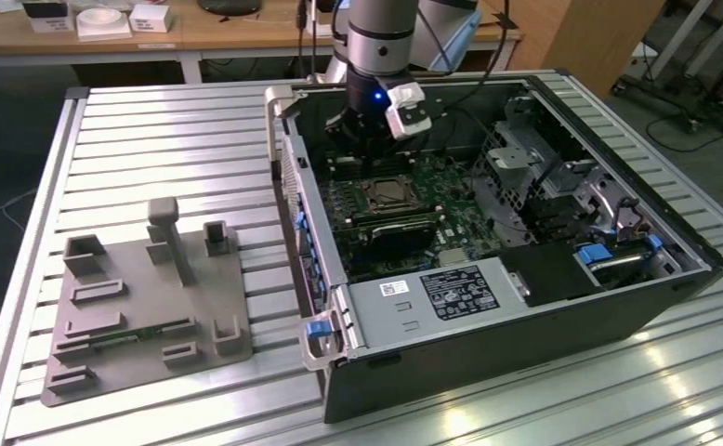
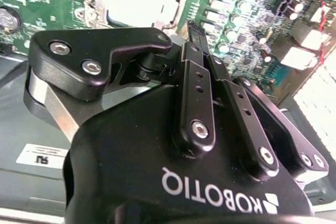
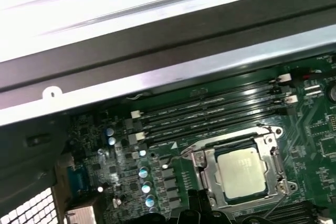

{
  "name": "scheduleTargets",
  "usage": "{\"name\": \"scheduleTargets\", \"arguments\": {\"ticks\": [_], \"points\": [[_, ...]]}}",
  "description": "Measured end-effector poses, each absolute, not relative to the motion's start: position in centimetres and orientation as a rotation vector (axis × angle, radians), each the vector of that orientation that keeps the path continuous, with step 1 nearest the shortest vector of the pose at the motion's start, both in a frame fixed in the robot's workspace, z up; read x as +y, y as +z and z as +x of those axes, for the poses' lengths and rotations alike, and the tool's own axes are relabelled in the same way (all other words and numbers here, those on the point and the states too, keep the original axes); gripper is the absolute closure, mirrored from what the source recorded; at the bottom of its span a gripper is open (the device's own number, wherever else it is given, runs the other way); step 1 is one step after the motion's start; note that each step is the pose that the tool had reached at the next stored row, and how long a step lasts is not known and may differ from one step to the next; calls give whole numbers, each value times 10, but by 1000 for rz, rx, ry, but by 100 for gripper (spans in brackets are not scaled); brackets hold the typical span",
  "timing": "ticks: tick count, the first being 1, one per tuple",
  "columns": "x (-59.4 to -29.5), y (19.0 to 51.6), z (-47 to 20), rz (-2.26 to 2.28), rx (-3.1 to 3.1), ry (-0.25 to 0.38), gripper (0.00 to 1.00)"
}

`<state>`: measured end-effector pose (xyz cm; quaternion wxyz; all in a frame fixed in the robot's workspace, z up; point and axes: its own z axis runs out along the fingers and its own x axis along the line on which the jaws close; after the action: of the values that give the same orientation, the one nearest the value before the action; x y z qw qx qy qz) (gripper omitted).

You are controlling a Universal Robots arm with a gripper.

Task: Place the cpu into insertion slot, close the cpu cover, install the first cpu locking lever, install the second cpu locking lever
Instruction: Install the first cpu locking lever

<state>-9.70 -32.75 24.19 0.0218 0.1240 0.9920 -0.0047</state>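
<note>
Second wrist view puts the gripper up close. Its black jaws look drawn together at the tips, with nothing pinched between them. White lettering runs across the gripper's black body, upside down in this view. A white sticker with dark print sits on a grey surface just beside it.

In the first wrist view the dark jaw tips hang just beside the near edge of the insertion slot, above the green board; I cannot tell whether they touch anything. The cpu lies flat in the slot, a small square with a pale silver-grey metal top. Faint print on it is too small to read. The cpu cover, a thin silvery frame, lies down around the chip, whose top shows through the cover's window. Thin wire levers run along the frame's edges, but whether they are hooked is not clear. Four long narrow memory slots run side by side just beyond the slot.

In the exterior view the arm reaches down into the far end of an open black computer case lying on a slatted metal table. A dark label and a small white sticker sit on the grey box at the case's near end, their print unreadable. A grey fixture plate lies well apart, toward the exterior view's left.
</note>
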Motion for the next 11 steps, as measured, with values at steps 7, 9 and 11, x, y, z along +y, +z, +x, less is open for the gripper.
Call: {"name": "scheduleTargets", "arguments": {"ticks": [7,9,11], "points": [[-327,242,-103,286,3084,-12,90],[-327,241,-103,229,3089,-11,90],[-327,241,-103,182,3092,-10,90]]}}
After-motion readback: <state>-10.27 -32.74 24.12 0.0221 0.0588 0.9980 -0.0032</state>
